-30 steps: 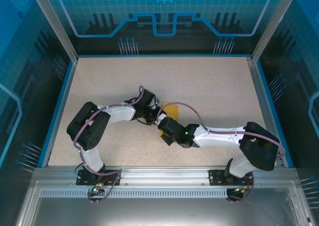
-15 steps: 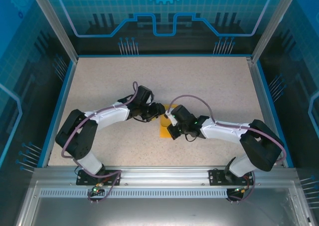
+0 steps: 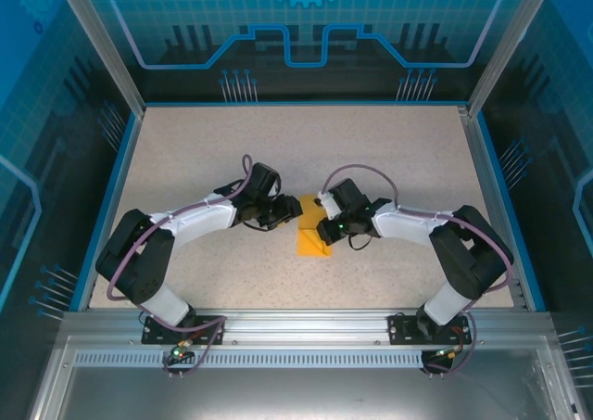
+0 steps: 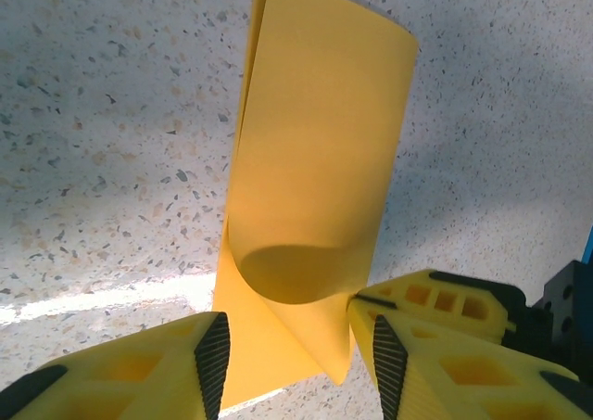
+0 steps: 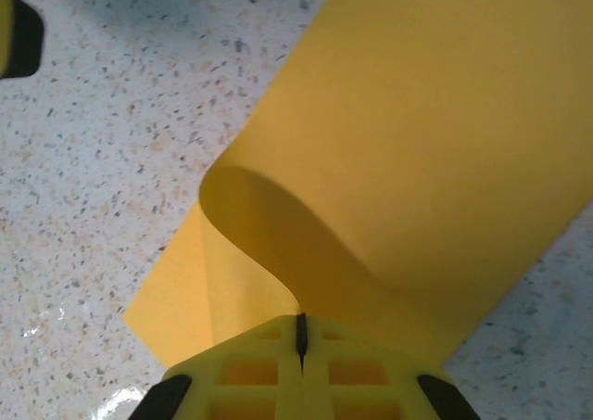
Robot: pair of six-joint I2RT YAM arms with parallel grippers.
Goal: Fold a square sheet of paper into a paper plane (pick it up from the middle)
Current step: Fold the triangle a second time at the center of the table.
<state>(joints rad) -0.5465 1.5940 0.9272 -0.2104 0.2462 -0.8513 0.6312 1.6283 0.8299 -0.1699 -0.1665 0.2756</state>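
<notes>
One folded sheet [image 3: 310, 239], long axis near-far; right tool [image 5: 301, 332] pinches it, left tool [image 4: 294, 353] apart.

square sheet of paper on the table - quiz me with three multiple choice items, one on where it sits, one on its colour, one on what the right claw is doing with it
1. Where is the square sheet of paper on the table?
A. against the far left corner
B. near the middle, between the left claw and the right claw
C. hanging off the near edge

2. What colour is the sheet?
A. white
B. blue
C. orange-yellow

3. What is the right claw doing?
A. shut on a curled-up part of the sheet
B. wide open over bare table
C. shut on nothing, high above the sheet

Answers:
1 B, the top view shows it between the two arms' tips.
2 C, all three views show that colour.
3 A, the right wrist view shows closed jaws with the paper curling up into them.
</notes>
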